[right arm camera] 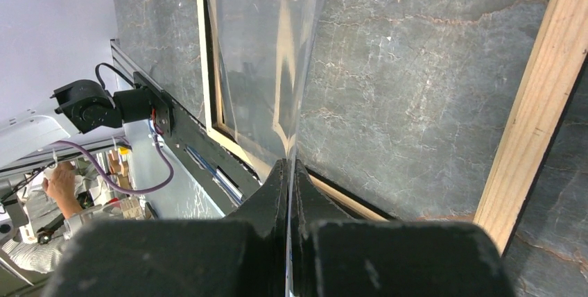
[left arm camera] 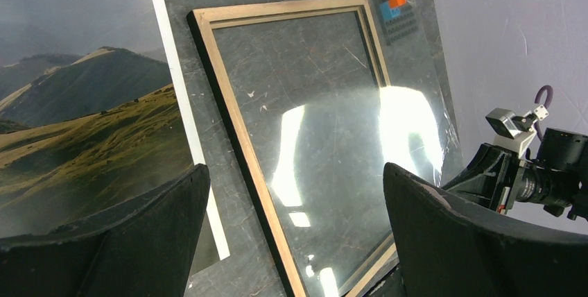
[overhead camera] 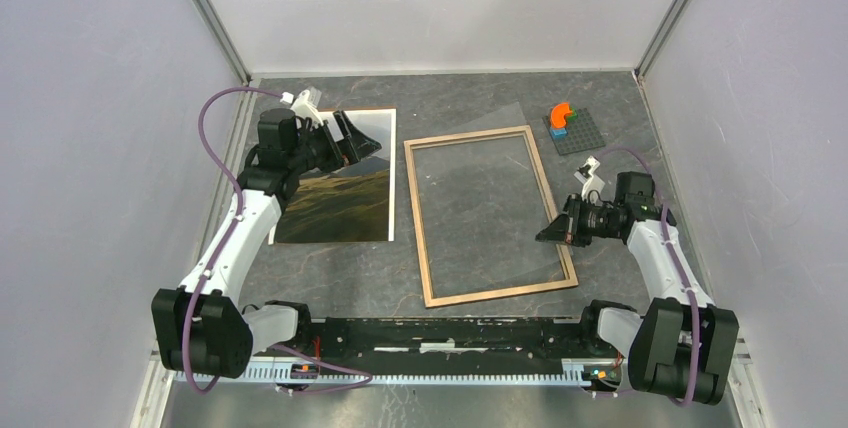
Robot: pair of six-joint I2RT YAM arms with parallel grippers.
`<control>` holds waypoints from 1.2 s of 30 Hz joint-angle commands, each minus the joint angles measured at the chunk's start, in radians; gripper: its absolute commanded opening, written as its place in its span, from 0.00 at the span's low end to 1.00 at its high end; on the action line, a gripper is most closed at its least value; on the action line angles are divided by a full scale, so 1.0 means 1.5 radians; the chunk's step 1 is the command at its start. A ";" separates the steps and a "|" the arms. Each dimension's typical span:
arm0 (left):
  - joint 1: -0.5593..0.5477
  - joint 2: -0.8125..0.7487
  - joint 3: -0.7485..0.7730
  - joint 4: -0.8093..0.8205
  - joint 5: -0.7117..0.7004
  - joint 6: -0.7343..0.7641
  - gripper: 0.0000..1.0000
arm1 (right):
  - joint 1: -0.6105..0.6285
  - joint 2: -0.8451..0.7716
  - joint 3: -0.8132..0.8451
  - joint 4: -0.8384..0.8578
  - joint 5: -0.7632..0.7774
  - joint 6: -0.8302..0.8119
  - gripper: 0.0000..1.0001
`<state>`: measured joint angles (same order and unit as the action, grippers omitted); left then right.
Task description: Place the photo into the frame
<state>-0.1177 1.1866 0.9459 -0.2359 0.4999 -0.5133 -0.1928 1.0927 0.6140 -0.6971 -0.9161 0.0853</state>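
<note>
The photo (overhead camera: 340,198) lies flat at the left. The left gripper (overhead camera: 350,140) hovers over its far end, fingers spread wide, holding nothing. Just right of it the frame (overhead camera: 500,291) lies wood side up. The right gripper (overhead camera: 547,233) is clenched on a clear sheet (overhead camera: 480,178) held over the frame.

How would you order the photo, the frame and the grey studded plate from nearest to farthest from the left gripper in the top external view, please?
Measured from the left gripper:
1. photo: overlapped by the gripper, on the left side.
2. frame: just to the gripper's right, in the middle.
3. grey studded plate: far right, towards the back.
</note>
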 commanded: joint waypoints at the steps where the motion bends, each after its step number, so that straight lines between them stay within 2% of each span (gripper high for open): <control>1: -0.004 0.002 -0.001 0.021 0.011 -0.016 1.00 | -0.008 -0.016 -0.012 0.005 0.006 -0.011 0.00; 21: -0.006 0.004 -0.001 0.020 0.010 -0.015 1.00 | -0.013 -0.029 -0.038 0.013 0.021 0.016 0.00; 36: -0.008 0.009 -0.001 0.020 0.013 -0.017 1.00 | -0.014 -0.042 -0.066 0.065 -0.016 0.060 0.00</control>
<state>-0.1257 1.1965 0.9447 -0.2359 0.5007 -0.5133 -0.2115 1.0477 0.5243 -0.6563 -0.9020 0.1535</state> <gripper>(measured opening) 0.997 0.007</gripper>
